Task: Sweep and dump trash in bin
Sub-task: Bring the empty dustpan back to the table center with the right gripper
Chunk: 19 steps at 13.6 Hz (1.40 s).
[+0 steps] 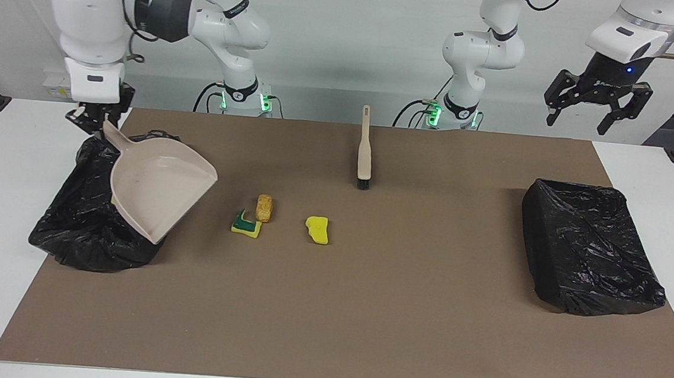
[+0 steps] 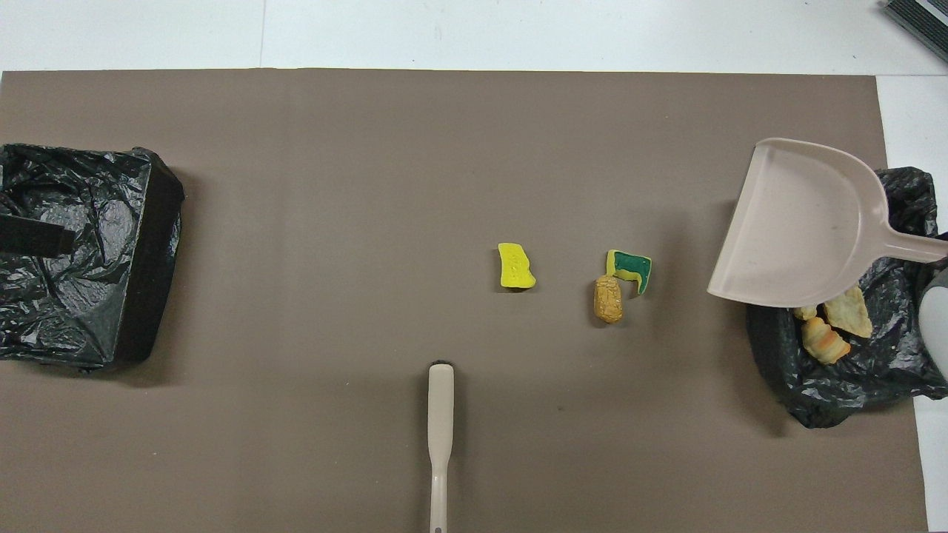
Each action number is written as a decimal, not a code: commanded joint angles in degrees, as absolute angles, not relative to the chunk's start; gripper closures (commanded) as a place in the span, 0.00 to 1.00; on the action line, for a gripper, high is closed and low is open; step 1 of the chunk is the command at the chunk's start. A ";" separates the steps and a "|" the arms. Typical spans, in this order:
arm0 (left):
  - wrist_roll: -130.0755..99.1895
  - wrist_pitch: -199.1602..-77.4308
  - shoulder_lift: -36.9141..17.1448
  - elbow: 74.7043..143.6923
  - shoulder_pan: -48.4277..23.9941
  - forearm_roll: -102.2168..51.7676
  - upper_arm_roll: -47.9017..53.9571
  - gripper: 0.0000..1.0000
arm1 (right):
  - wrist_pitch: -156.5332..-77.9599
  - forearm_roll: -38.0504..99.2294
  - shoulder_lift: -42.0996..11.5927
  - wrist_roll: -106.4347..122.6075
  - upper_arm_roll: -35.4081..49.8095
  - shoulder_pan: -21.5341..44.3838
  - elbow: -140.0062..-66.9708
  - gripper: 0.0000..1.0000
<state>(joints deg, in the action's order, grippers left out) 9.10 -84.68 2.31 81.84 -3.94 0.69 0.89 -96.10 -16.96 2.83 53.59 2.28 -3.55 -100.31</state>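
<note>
My right gripper (image 1: 96, 120) is shut on the handle of the beige dustpan (image 1: 155, 194), which hangs tilted over the black-lined bin (image 1: 82, 224) at the right arm's end, mouth toward the mat's middle. The pan (image 2: 803, 226) looks empty and covers part of the bin (image 2: 852, 377). Two trash pieces, a bread-like one (image 2: 822, 340) and a pale one (image 2: 848, 314), show in the bin. On the mat lie a yellow sponge chunk (image 1: 317, 230), a green-sided sponge (image 1: 246, 225) and a bread-like piece (image 1: 264, 207). My left gripper (image 1: 597, 109) hangs open and empty, high over the left arm's end.
A beige brush (image 1: 366, 149) lies on the mat close to the robots, bristles toward the trash. A second black-lined bin (image 1: 590, 254) stands at the left arm's end. A brown mat (image 1: 364, 309) covers the white table.
</note>
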 commanded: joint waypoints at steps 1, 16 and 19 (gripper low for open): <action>9.85 -82.00 0.18 77.79 -2.72 -0.09 1.49 0.00 | -95.36 -10.31 4.84 36.55 2.20 -2.20 -103.88 1.00; 6.59 -81.39 2.20 78.57 -2.81 0.26 1.76 0.00 | -109.86 4.48 -17.29 -27.14 2.28 25.91 -90.90 1.00; 6.59 -81.39 2.20 78.58 -2.81 0.26 1.76 0.00 | -110.48 6.32 -24.23 -35.13 2.20 30.57 -84.50 1.00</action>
